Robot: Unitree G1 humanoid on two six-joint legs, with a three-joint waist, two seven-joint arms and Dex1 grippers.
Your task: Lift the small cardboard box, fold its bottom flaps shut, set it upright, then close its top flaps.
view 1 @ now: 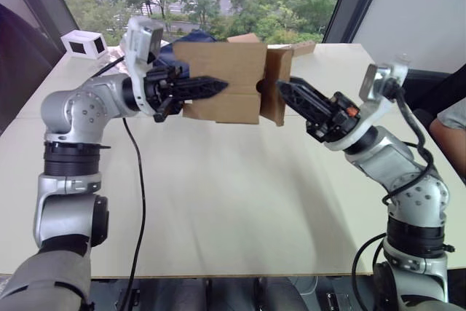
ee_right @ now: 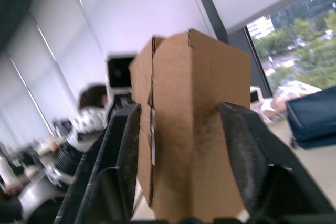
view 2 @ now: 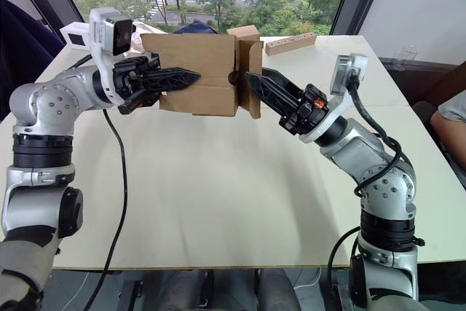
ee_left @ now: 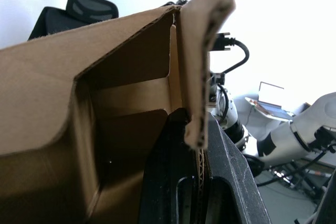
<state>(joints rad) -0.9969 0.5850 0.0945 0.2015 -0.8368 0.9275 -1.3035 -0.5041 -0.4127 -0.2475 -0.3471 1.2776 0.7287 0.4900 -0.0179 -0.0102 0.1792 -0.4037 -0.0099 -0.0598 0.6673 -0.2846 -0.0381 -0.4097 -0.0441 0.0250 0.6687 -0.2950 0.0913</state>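
Observation:
The small cardboard box (view 1: 222, 81) hangs in the air above the table (view 1: 240, 202), lying on its side between both arms. My left gripper (view 1: 215, 87) comes in from the left and is shut on the box's front wall; the left wrist view shows that cardboard wall (ee_left: 189, 77) pinched at my finger, with the box's hollow inside beside it. My right gripper (view 1: 282, 87) reaches the box's right end, where brown flaps (view 1: 275, 71) stand partly folded. In the right wrist view the box end (ee_right: 189, 129) sits between the two black fingers (ee_right: 121, 166).
A white box with dark panels (view 1: 84, 44) sits at the table's far left corner. A long tan block (view 2: 291, 43) lies at the far edge, right of the box. Dark blue cloth (view 1: 169, 52) lies behind the box. A person's arm (view 1: 451, 132) shows at the right edge. A black cable (view 1: 137, 180) trails down the left.

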